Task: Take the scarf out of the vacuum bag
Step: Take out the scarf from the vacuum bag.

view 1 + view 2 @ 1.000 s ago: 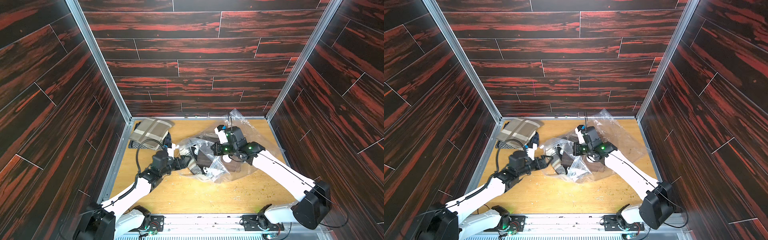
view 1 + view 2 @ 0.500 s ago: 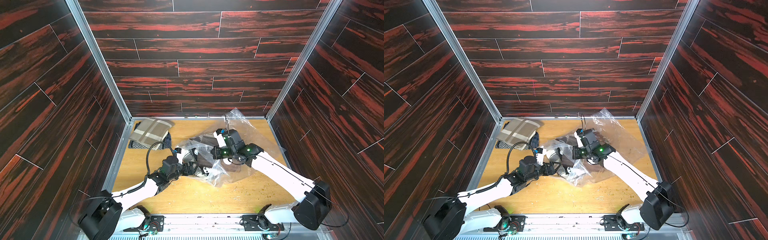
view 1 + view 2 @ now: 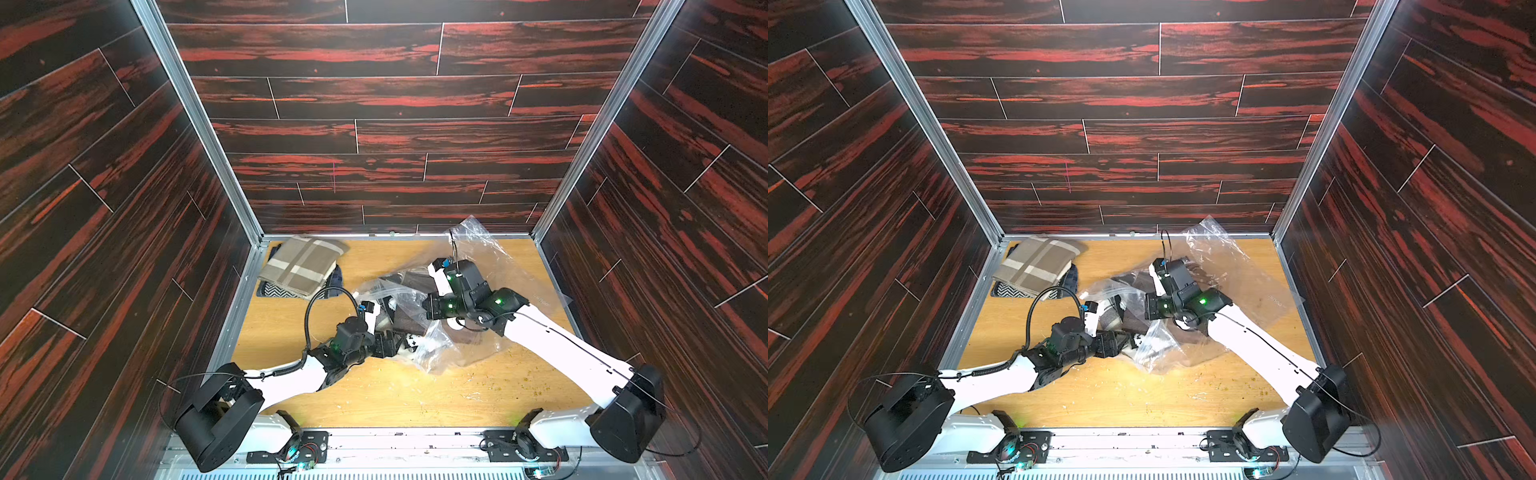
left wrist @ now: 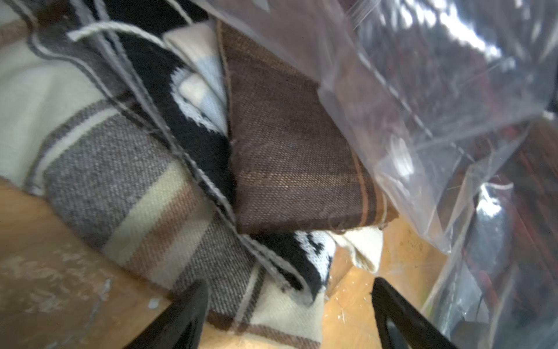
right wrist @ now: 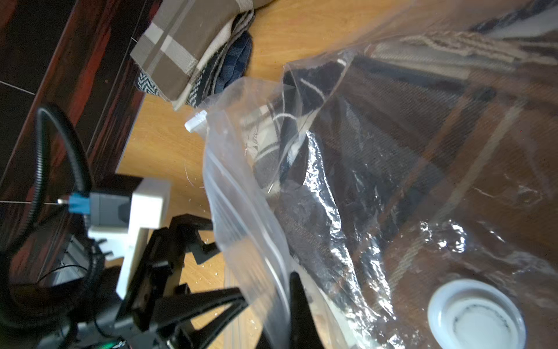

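1. Two pincers are set. Your right pincer (image 3: 428, 309) is clamped on vacuum bag (image 3: 511, 274) film, centre to 2 o'clock on the surface (image 3: 374, 399). Hold it high.
2. Your left pincer (image 3: 399, 347) gapes open. The plaid scarf (image 4: 126, 187) pokes from the mouth at the bag's 9 o'clock.
3. Drive deeper, bite fabric only, then drag toward 8 o'clock.

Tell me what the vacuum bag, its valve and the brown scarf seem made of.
The vacuum bag: thin clear plastic film, glossy, crinkled, glinting. Its valve: white, matte, probably moulded hard plastic. The brown scarf: woven cloth, matte; diagonal weave shows, fibre unclear.
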Motion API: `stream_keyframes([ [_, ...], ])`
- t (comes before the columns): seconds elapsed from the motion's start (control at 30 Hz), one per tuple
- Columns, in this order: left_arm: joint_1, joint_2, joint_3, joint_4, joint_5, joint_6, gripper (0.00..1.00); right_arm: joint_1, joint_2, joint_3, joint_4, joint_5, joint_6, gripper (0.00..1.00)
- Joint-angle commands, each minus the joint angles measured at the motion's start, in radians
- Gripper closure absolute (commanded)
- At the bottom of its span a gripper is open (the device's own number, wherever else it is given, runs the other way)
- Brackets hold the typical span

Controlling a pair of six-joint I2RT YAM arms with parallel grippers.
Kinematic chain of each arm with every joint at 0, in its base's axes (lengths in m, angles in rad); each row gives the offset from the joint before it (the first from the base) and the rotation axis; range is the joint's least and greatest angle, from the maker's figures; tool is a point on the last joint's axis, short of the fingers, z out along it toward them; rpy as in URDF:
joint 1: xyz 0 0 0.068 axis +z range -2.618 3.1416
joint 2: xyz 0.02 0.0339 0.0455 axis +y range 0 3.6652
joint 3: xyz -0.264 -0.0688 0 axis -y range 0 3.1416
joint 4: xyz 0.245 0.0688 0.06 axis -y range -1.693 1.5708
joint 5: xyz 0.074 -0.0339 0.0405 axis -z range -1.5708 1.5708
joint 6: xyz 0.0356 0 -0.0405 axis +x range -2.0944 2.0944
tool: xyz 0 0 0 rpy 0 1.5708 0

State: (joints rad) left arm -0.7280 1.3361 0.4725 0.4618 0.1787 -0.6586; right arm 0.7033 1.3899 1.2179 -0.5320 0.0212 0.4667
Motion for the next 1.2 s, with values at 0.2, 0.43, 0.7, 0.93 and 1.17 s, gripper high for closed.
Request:
stream_keyframes([
  [0.2, -0.044, 0.070, 0.001, 0.074, 0.051, 0.027, 0.14, 0.005, -0.003, 0.036, 0.077, -0.005, -0.048, 0.99],
  [0.43, -0.044, 0.160, 0.084, 0.029, 0.124, 0.062, 0.15, 0.007, -0.011, 0.114, 0.073, -0.062, -0.160, 0.97],
  [0.7, -0.022, 0.207, 0.176, 0.005, 0.144, 0.060, 0.14, 0.007, 0.000, 0.213, -0.065, -0.024, -0.234, 0.96],
  [0.93, 0.010, 0.199, 0.188, 0.027, 0.125, 0.007, 0.15, 0.006, -0.020, 0.208, -0.145, 0.026, -0.247, 0.96],
  [1.17, 0.016, 0.156, 0.177, -0.011, 0.031, 0.004, 0.15, 0.006, -0.040, 0.176, -0.172, 0.038, -0.239, 0.96],
])
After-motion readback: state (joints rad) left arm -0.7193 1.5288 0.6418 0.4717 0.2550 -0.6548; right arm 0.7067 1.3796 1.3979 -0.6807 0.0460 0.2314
